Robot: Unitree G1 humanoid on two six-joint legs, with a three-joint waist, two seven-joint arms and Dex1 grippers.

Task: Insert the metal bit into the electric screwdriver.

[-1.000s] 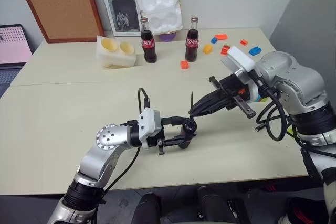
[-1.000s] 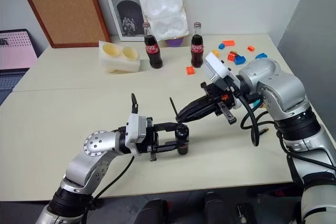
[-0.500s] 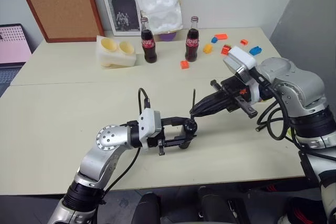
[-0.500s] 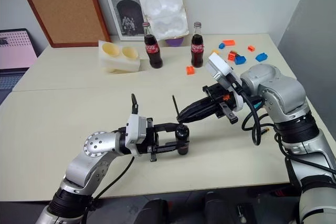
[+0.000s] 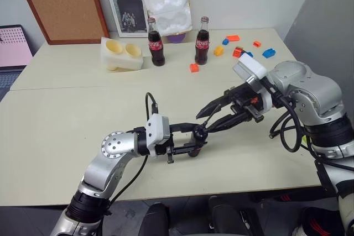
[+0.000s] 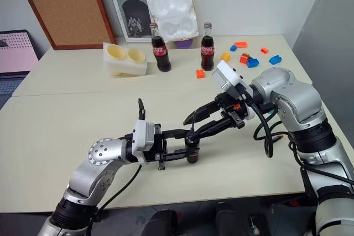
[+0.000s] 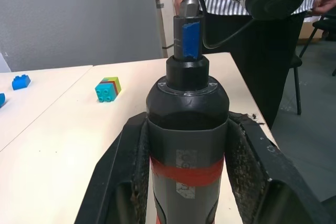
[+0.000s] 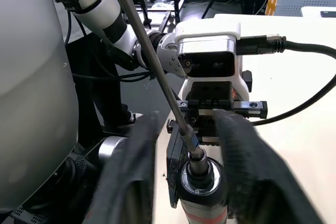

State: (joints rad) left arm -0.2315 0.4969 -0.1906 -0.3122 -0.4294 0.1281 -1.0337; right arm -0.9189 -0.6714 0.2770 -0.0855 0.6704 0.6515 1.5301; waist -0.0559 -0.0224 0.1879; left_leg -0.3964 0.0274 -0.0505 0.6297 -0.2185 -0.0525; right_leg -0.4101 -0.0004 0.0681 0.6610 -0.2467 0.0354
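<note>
My left gripper point(image 5: 193, 140) is shut on the electric screwdriver point(image 7: 186, 129), a black body with a red band, held upright over the table point(image 5: 66, 114). The thin metal bit point(image 8: 157, 77) stands in the screwdriver's point(image 8: 202, 187) top end; the left wrist view shows blue tape point(image 7: 189, 32) just above the chuck. My right gripper point(image 5: 202, 121) is open, one finger point(image 8: 247, 171) on either side of the bit and neither touching it. From the head, the right gripper reaches in from the right, just above the screwdriver point(image 5: 197, 132).
Two cola bottles point(image 5: 156, 42) point(image 5: 202, 41) and a foam cup tray point(image 5: 123, 53) stand at the back. Coloured bricks point(image 5: 232, 45) lie at the back right. A stacked brick point(image 7: 107, 87) lies under my right arm. A black cable point(image 5: 285, 131) loops below my right arm.
My right gripper has opened and let go of the bit, which stays standing in the screwdriver's tip. The left gripper and the screwdriver have not moved.
</note>
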